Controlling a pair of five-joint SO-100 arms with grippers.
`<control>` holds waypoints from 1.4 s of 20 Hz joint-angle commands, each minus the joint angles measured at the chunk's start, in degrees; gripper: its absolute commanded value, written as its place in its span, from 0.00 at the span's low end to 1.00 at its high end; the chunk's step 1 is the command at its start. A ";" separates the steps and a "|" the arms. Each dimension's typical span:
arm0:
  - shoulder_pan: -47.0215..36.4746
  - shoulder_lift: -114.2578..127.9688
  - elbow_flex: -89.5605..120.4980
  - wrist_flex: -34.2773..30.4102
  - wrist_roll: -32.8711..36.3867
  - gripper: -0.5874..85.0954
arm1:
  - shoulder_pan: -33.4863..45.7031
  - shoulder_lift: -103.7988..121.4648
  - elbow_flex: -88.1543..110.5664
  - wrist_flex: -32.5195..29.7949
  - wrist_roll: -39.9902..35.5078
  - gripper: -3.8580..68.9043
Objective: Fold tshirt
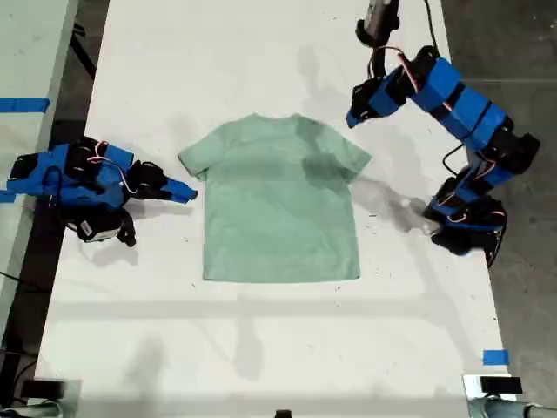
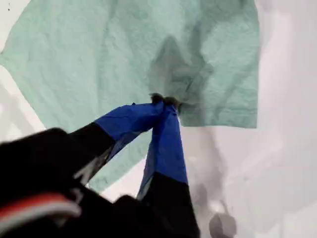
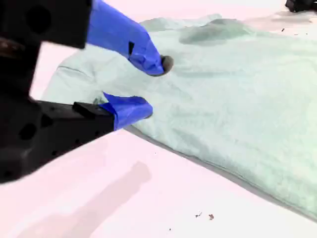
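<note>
My second tool point(image 3: 154, 87), jaws apart at the tshirt's point(image 1: 278, 209) nine-o'clock edge in the exterior view, should pinch both layers squarely — my first tool point(image 2: 166, 101), jaws together, hovers empty.

bright, overexposed white table point(image 1: 261, 348) | soft arm shadows | wrist views blurred up close

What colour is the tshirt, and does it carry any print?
The tshirt is plain pale mint green, no print visible; clearest in the exterior view.
</note>
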State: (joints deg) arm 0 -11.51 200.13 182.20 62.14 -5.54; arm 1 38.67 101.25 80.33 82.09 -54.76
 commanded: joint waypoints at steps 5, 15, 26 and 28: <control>7.91 6.24 0.00 -0.97 -6.50 0.01 | -35.16 98.79 95.27 -9.49 62.67 0.06; 7.73 6.24 0.00 -1.93 -9.76 0.01 | -37.00 98.79 95.10 -9.49 64.07 0.06; 2.99 -22.06 -25.49 -4.31 -3.52 0.01 | -30.59 67.06 60.03 -8.88 45.53 0.06; -1.93 -31.46 -36.91 1.32 2.29 0.01 | -27.60 57.74 49.66 -7.12 39.55 0.06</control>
State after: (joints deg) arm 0 -9.05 176.22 157.85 60.03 -7.65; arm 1 8.26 166.64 141.68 73.56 -9.84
